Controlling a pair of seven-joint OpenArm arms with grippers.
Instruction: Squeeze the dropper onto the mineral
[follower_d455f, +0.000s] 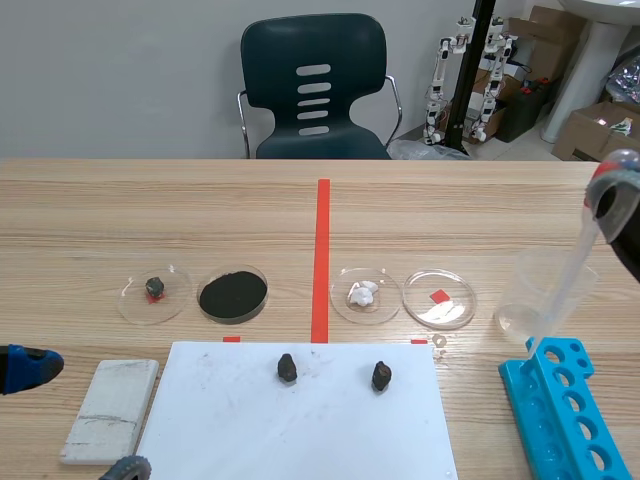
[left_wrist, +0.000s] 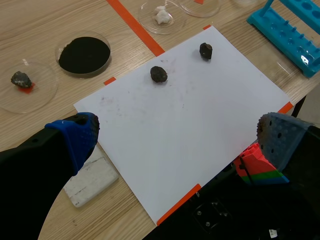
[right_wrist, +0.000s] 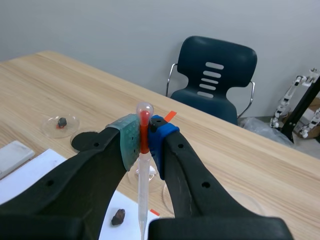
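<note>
Dropper (right_wrist: 143, 175) in right gripper (right_wrist: 144, 137): both pads are closed on the red-marked neck just under the bulb, and the tube hangs tip-down. It is held high at the table's right side, above the blue tube rack (follower_d455f: 570, 410) and in front of a clear beaker (follower_d455f: 548, 290), not yet over any mineral.

Step in hand, as judged: carry the tip to the target, then squeeze. Two dark lumps lie on the white sheet (follower_d455f: 300, 430): right mineral (follower_d455f: 381, 376) and left mineral (follower_d455f: 287, 368). I cannot tell which is meant; the right one is closer to this arm. Keep the tube vertical, stop with the tip directly over the lump and close above it without touching, then press gently. The grip sits low on the bulb, so the drop may be small.

Appearance: thin translucent plastic, a rounded clear bulb, red at the neck. It probably flexes easily. Fill level not discernible.

Left gripper (left_wrist: 177, 137): fingers wide apart, holding nothing, raised above the table's near-left side.
</note>
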